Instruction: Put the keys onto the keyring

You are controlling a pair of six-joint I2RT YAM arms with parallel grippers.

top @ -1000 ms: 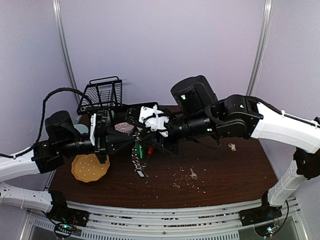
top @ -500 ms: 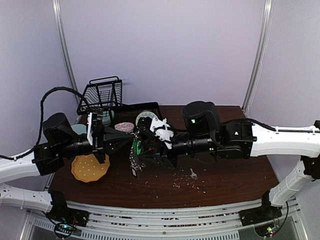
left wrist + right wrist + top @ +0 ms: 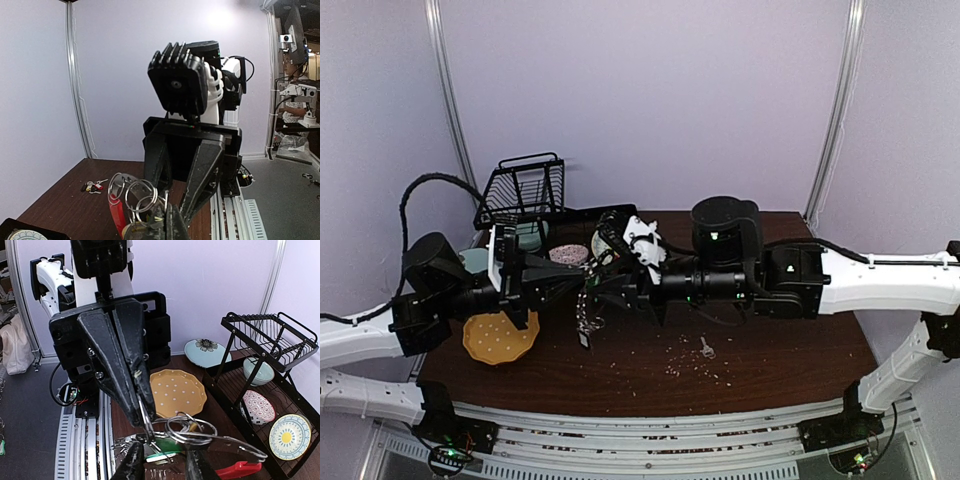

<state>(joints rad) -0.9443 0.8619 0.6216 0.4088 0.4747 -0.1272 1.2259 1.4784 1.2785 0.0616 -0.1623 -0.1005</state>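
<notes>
Keyring [image 3: 588, 310] is clamped by its rings in the clenched left gripper [image 3: 582, 282] above the table [image 3: 770, 350]; the right gripper [image 3: 165, 462] is set at the rings, fingers [image 3: 131, 463] astride a green-tagged key [image 3: 160, 456], grip not determinable; loose keys [image 3: 92, 186] are seen on the table, so threading is judged unfinished.

The right gripper [image 3: 601, 284] has been lowered and brought level, toward 9 o'clock, against the left gripper [image 3: 577, 281]. The keyring [image 3: 585, 320] appears to have been shifted slightly toward 9 o'clock.
</notes>
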